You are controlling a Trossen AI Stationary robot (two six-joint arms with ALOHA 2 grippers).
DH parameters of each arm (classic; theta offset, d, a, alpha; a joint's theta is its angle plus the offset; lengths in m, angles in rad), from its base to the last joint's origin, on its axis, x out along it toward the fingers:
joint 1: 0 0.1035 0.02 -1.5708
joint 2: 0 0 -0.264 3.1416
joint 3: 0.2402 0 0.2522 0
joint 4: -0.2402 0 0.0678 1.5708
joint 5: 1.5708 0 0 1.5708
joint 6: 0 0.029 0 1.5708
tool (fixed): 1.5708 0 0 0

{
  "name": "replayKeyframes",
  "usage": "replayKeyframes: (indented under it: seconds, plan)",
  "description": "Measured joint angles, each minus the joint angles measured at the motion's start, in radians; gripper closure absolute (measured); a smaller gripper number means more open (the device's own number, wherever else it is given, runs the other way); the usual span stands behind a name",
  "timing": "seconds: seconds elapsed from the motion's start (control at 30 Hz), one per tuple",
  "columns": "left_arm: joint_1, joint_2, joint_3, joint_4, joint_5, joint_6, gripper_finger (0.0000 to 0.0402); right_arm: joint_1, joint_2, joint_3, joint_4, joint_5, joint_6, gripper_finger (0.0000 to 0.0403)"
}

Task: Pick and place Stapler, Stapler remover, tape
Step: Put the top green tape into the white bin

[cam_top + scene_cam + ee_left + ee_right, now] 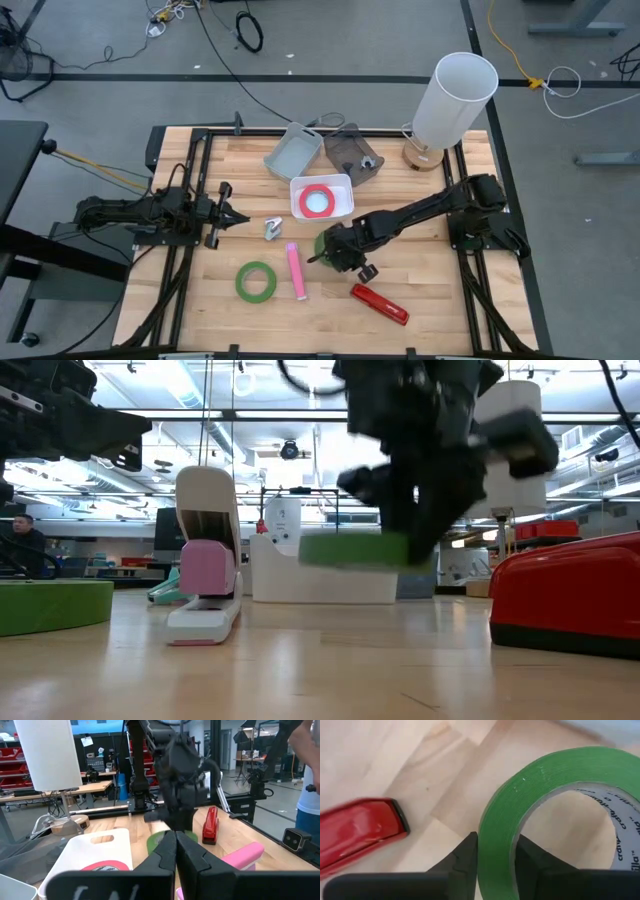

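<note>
A wooden table (pixel 440 300) is shown from above, with a white tray (pixel 322 184) near its middle taken as the reference point. Nearest the viewer, well in front of the tray and to its right, a red stapler (pixel 380 304) lies flat. In front of the tray and to its left, a green tape roll (pixel 256 281) lies on the wood, with a pink stapler (pixel 295 270) just beside it. Just in front of the tray, the right gripper (pixel 330 248) is seen holding a second green tape roll (pixel 540 795); its fingers are pinched across the roll's wall, one inside the ring and one outside, and the roll is lifted clear of the table. A small metal staple remover (pixel 273 229) sits just left of the tray's front corner. Inside the tray a red tape roll (pixel 318 200) already rests. Well to the tray's left, the left gripper (pixel 238 214) waits with its fingers pressed together. Behind the tray stand a grey bin (pixel 292 150) and a white lamp (pixel 455 100)

The step in hand is judged to be the carrying of the held roll toward the tray. The next move would call for the roll to be brought over the tray and released beside the red roll
</note>
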Motion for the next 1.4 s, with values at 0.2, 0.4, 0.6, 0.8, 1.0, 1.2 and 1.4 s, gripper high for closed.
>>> replayKeyframes:
  seconds: [0.2,0.4,0.6,0.8,1.0,1.2,1.4]
  plan:
    - [0.000,0.000,0.000,0.000,0.000,0.000,0.0394,-0.021,-0.094,0.000,0.013,0.010,-0.003,0.0310]
    - [0.000,0.000,0.000,0.000,0.000,0.000,0.0394,-0.088,-0.144,0.000,0.112,0.078,-0.001,0.0310]
    - [0.000,0.000,0.000,0.000,0.000,0.000,0.0394,-0.178,-0.147,0.000,0.222,0.156,0.000,0.0311]
    - [0.000,0.000,0.000,0.000,0.000,0.000,0.0394,-0.249,-0.146,0.000,0.302,0.217,0.001,0.0311]
    - [0.000,0.000,0.000,0.000,0.000,0.000,0.0394,-0.294,-0.145,0.000,0.314,0.224,0.026,0.0312]
    - [0.000,0.000,0.000,0.000,0.000,0.000,0.0394,-0.321,-0.145,0.000,0.343,0.220,0.053,0.0312]
    - [0.000,0.000,0.000,0.000,0.000,0.000,0.0394,-0.335,-0.137,0.000,0.356,0.220,0.053,0.0312]
